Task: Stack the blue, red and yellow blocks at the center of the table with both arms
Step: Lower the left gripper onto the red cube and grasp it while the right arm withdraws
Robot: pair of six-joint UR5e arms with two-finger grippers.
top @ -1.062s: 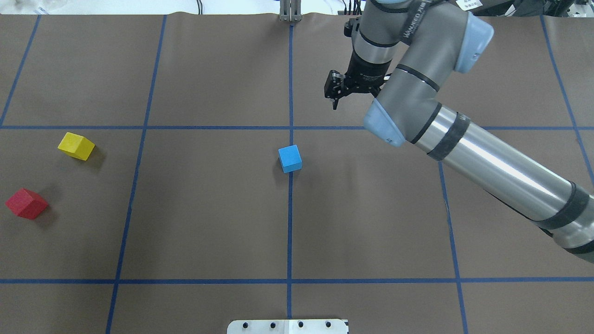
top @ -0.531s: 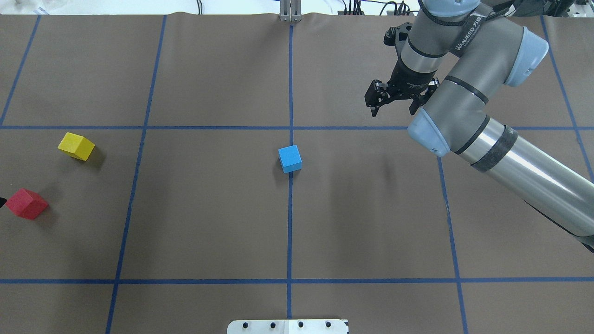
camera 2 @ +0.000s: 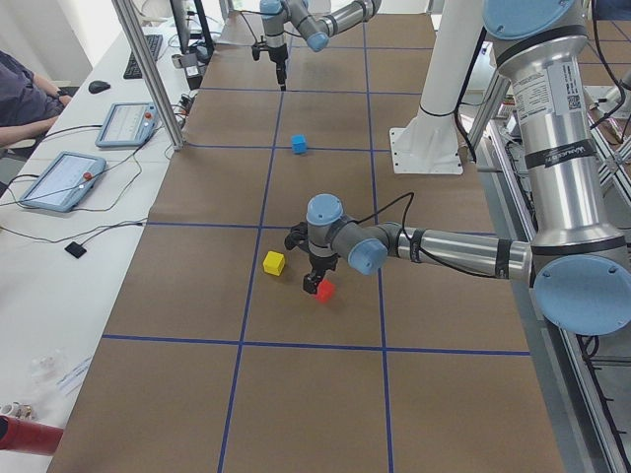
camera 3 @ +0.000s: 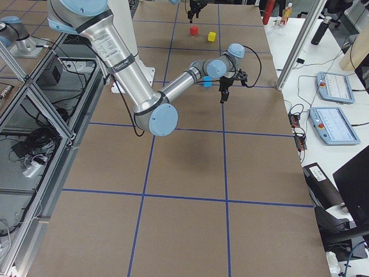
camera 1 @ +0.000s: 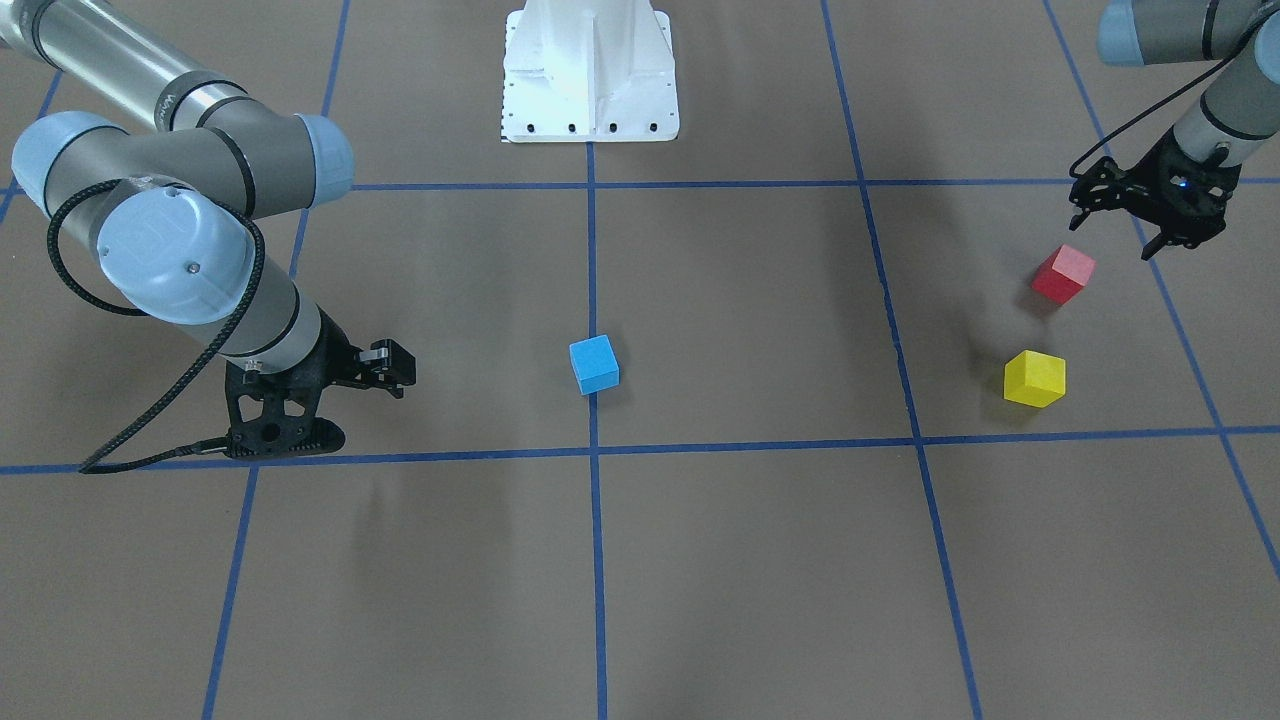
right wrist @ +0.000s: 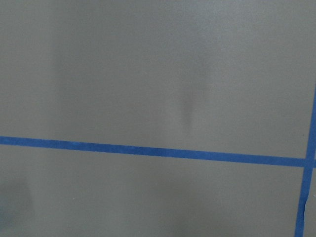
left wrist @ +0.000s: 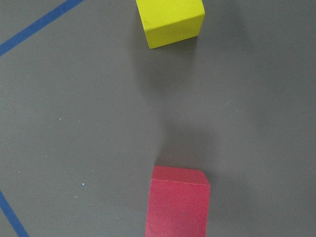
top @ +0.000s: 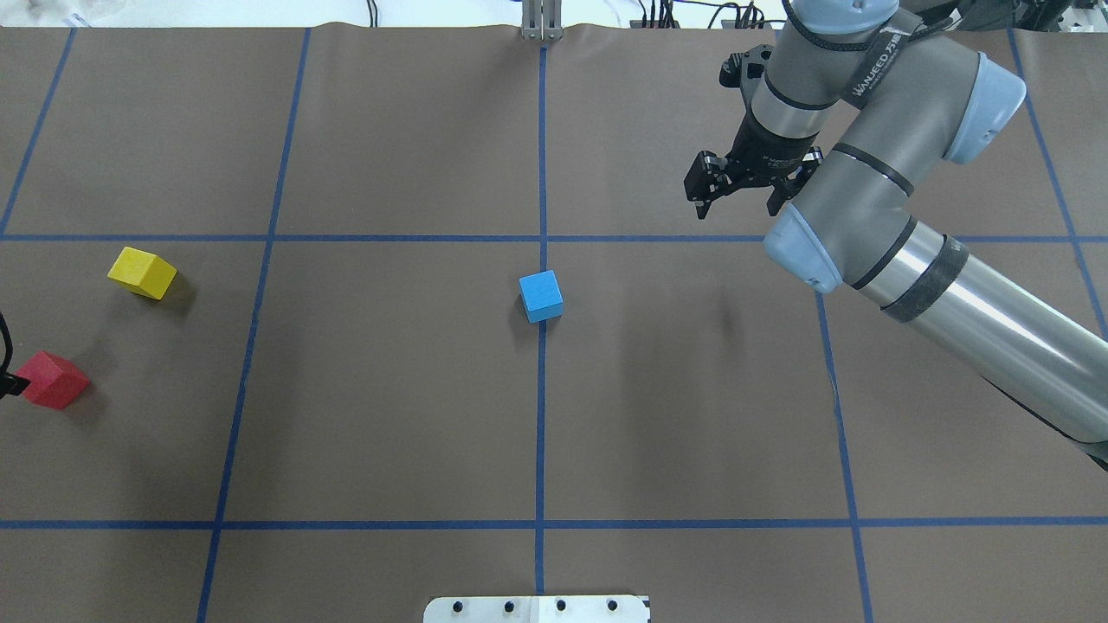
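Note:
The blue block (top: 541, 296) sits at the table's center on the middle tape line, also in the front view (camera 1: 594, 364). The red block (top: 52, 380) and the yellow block (top: 142, 272) lie at the far left, apart from each other. My left gripper (camera 1: 1112, 238) is open and empty, hovering just beside and above the red block (camera 1: 1063, 273); the left wrist view shows the red block (left wrist: 177, 201) below and the yellow block (left wrist: 170, 19) above. My right gripper (top: 736, 208) is open and empty, raised over the back right of the table, far from the blocks.
The robot's white base plate (top: 537, 608) is at the near edge. Blue tape lines (top: 541, 433) divide the brown table cover into squares. Operator tablets (camera 2: 59, 177) lie on a side bench beyond the far edge.
My right arm swung to the right, away from the center, then nearly stopped. The edge of my left gripper has come into view at the left edge beside the red block. The blocks have not moved.

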